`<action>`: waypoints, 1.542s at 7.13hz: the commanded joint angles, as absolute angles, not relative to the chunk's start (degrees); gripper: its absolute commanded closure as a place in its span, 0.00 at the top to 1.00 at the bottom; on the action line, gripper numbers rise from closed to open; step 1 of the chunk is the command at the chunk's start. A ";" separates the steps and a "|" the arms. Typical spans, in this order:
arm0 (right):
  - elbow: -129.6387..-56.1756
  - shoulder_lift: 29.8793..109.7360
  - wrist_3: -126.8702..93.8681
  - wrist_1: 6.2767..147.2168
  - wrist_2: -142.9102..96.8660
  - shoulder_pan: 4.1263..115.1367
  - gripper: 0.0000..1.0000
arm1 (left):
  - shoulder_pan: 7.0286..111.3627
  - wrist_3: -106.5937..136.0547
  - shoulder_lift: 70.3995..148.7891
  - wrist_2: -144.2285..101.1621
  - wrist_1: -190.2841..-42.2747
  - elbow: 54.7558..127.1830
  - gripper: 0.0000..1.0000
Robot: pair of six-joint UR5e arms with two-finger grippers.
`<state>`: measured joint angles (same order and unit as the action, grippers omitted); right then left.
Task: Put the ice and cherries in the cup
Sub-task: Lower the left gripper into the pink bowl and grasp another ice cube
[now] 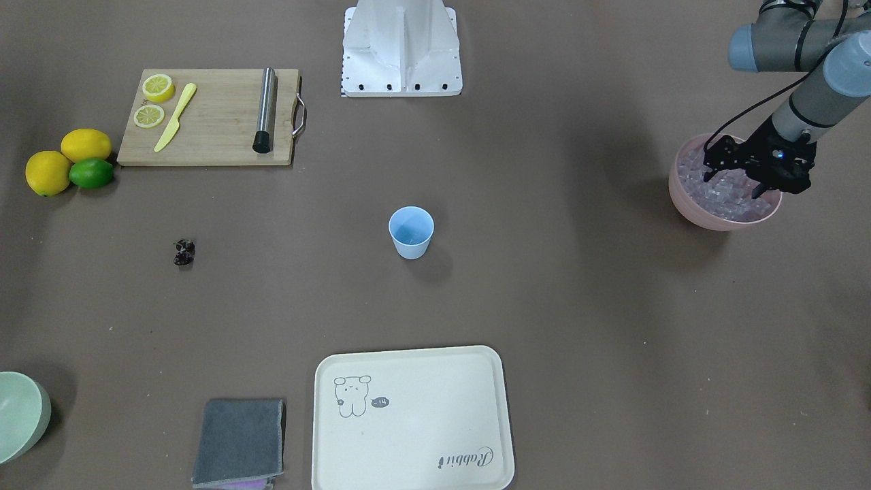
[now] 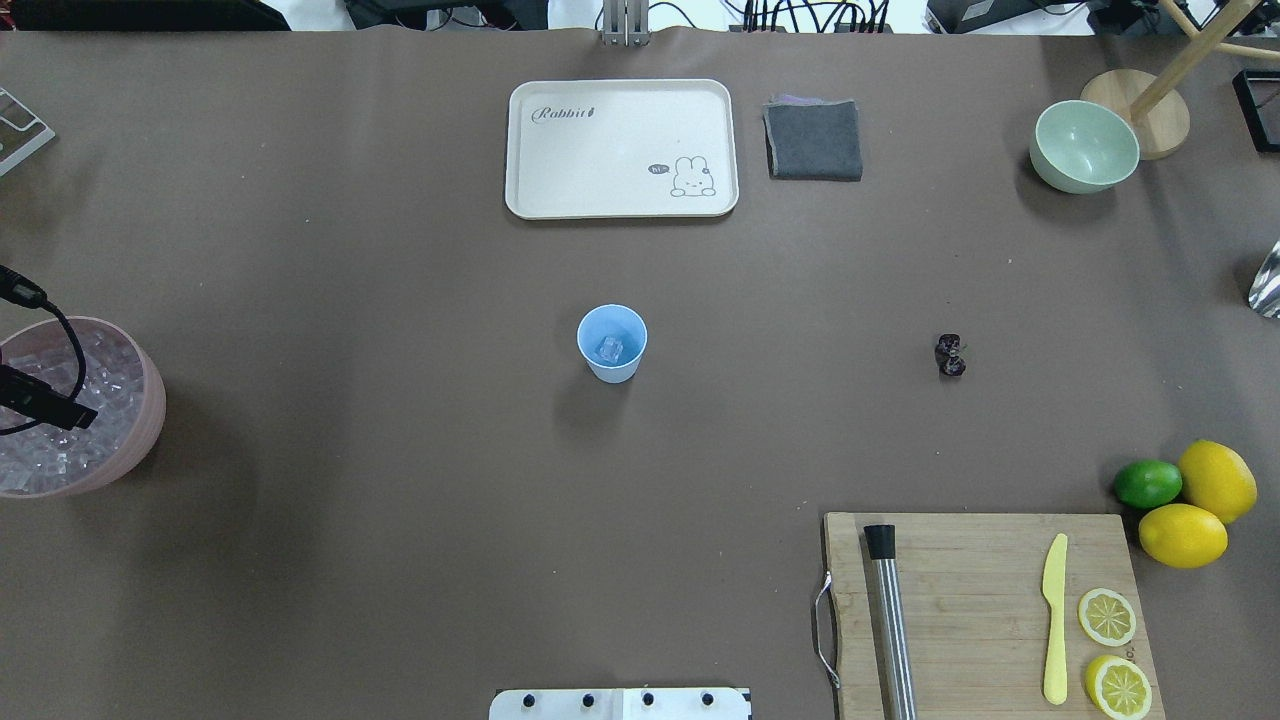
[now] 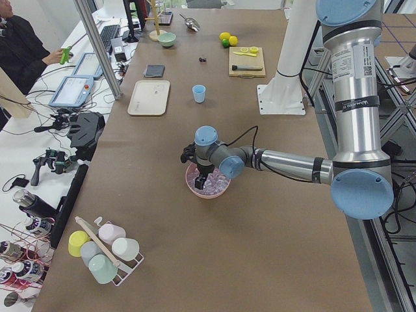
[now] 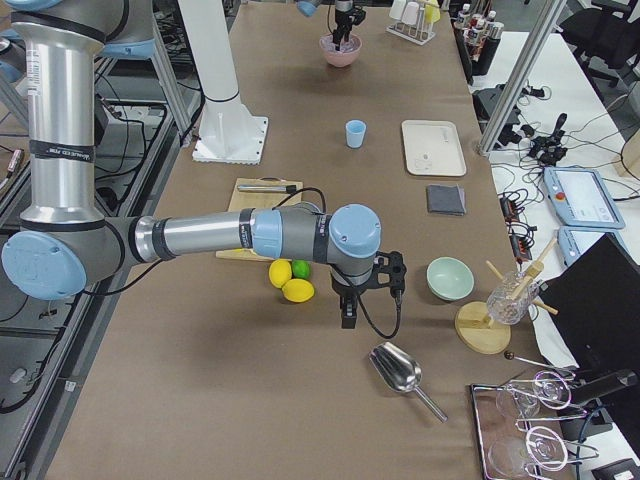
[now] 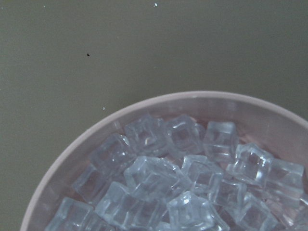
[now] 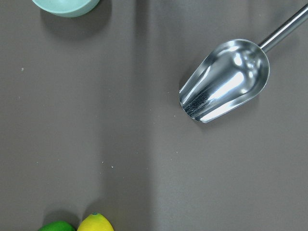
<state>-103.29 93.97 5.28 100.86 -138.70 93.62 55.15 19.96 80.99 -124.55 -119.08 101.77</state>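
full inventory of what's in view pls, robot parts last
ice: many, clear, heaped in pink bowl; one cube in cup
cup: 1, pale blue, table centre
pink bowl: 1, robot's left end of the table
cherries: 1 cluster, dark maroon, bare table right of cup
tray: 1, cream, far side
cloth: 1, grey, folded, beside tray
mint bowl: 1, pale green, far right
lemons: 2, yellow, beside cutting board
lime: 1, green, against lemons
cutting board: 1, wood, near right
lemon halves: 2, yellow, on board
knife: 1, yellow, on board
metal rod: 1, steel, black tip, on board
scoop: 1, steel, right end
left gripper: black, open, at the ice
right gripper: black, near lemons; open
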 commanded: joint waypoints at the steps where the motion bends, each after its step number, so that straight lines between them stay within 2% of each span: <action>1: -103.36 93.61 5.19 100.90 -138.69 93.69 1.00 | 55.11 20.04 81.04 -124.63 -118.92 101.86 0.97; 4: -103.79 93.60 5.10 100.90 -138.69 93.78 1.00 | 53.62 19.95 81.99 -124.54 -119.09 100.29 0.97; 5: -103.80 93.43 4.14 100.81 -138.69 93.95 1.00 | 53.53 20.04 82.18 -124.45 -119.00 100.02 0.91; 7: -104.06 93.43 3.96 100.81 -138.69 94.48 1.00 | 53.61 19.95 82.18 -124.72 -119.09 100.11 0.43; 8: -104.15 93.43 3.87 100.81 -138.69 94.66 1.00 | 53.61 19.95 82.18 -124.80 -119.09 100.46 0.22; 9: -104.24 93.43 3.87 100.81 -138.69 94.75 1.00 | 53.70 19.95 82.09 -124.89 -119.09 100.89 0.06; 10: -104.41 93.43 3.95 100.81 -138.78 94.92 1.00 | 53.79 19.95 82.00 -124.89 -119.09 101.07 0.00; 11: -104.41 93.43 3.96 100.81 -138.78 95.01 1.00 | 53.88 19.95 81.83 -124.89 -119.09 101.25 0.00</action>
<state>-104.34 93.43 3.93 100.81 -138.75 94.86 53.77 19.95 82.00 -124.87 -119.08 100.97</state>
